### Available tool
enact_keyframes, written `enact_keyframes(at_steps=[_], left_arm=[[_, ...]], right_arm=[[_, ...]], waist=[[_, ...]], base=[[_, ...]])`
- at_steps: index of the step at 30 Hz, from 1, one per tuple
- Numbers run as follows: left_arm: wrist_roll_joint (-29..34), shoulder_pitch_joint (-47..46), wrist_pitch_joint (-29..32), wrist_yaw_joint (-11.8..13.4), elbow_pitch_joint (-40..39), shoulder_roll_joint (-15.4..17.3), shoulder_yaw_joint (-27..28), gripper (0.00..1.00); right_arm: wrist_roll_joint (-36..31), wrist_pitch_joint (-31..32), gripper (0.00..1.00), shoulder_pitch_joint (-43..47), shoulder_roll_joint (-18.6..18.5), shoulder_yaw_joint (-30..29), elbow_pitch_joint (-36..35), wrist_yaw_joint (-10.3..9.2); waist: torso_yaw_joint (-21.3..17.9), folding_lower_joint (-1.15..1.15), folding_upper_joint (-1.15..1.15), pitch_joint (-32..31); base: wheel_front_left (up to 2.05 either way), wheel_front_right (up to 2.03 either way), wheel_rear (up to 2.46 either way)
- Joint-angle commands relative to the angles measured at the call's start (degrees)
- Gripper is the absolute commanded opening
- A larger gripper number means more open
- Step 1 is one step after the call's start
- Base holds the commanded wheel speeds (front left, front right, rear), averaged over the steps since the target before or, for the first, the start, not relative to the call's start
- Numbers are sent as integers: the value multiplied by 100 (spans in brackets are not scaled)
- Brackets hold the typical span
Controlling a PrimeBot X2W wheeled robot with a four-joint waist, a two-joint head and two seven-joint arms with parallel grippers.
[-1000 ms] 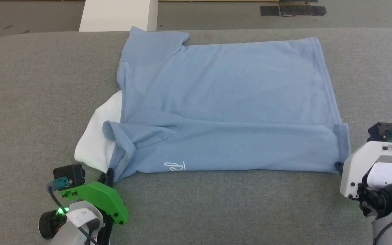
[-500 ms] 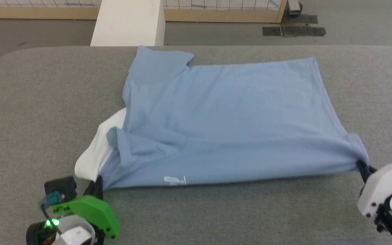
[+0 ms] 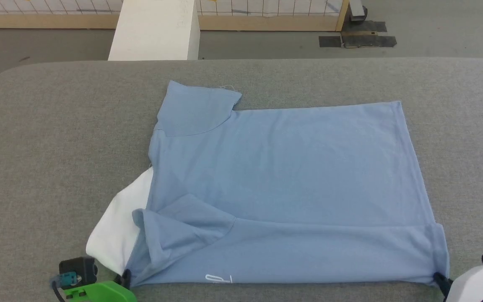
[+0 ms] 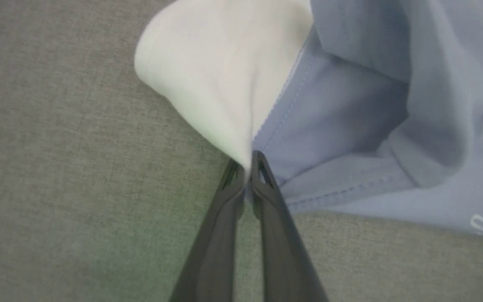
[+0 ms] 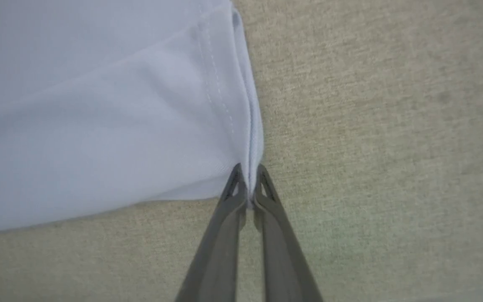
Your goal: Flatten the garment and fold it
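Here the garment (image 3: 283, 180) lies spread across the middle of the frame on the grey table (image 3: 57, 126). The left gripper (image 3: 125, 277) pinches its lower left corner, and the right gripper (image 3: 439, 278) pinches its lower right corner.

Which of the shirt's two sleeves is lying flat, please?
The far sleeve lies flat on the grey surface; the near sleeve, beside the left gripper, is bunched and folded over.

A grey, fabric-covered tabletop (image 3: 57, 126) with rounded far corners carries 1 thing: the light blue garment (image 3: 292, 176), spread almost flat from its middle toward the near edge. A crease crosses the near part. At near left 1 sleeve (image 3: 183, 226) lies rumpled, and a white patch (image 3: 118, 228) of cloth rests beside it on the grey.
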Motion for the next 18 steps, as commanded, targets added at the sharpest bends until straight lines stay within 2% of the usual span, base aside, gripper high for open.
enact_keyframes(at_steps=[1, 5, 6, 7, 8, 9, 14, 18], left_arm=[[-61, 18, -11, -39, 127, -6, 0, 0], [-133, -64, -136, -152, 373, -143, -6, 0], [-138, -79, -198, -154, 396, -174, 15, 11], [-149, -89, -275, -155, 415, -208, 48, 74], [-156, -90, -312, -167, 430, -217, 61, 100], [-159, -92, -352, -188, 434, -210, 77, 100], [-28, -161, -692, -226, 168, -100, 211, 100], [312, -397, -1147, -202, -100, 66, 337, 100]], right_arm=[[23, -92, 0, 2, -14, 14, 181, -11], [68, -300, 0, -59, -14, 83, 575, -11], [86, -401, 0, -75, -14, 78, 612, -11], [126, -525, 27, -89, -14, 74, 650, -11], [145, -624, 68, -95, -14, 101, 668, -11], [175, -786, 100, -108, -14, 118, 667, -11], [119, -1705, 100, -115, -14, 284, 338, -11], [-115, -2576, 100, -134, -14, 513, -46, -11]], waist=[[-9, 0, 0, 11], [-14, 0, 0, -4], [-14, 0, 0, -16], [-12, 0, 0, -37], [-10, 0, 0, -54], [-9, 0, 0, -73], [-18, 0, 0, -138], [-65, 0, 0, -116]], base=[[0, 0, 0], [0, 0, 0], [0, 0, 0], [0, 0, 0], [0, 0, 0], [0, 0, 0], [0, 0, 0], [0, 0, 0]])
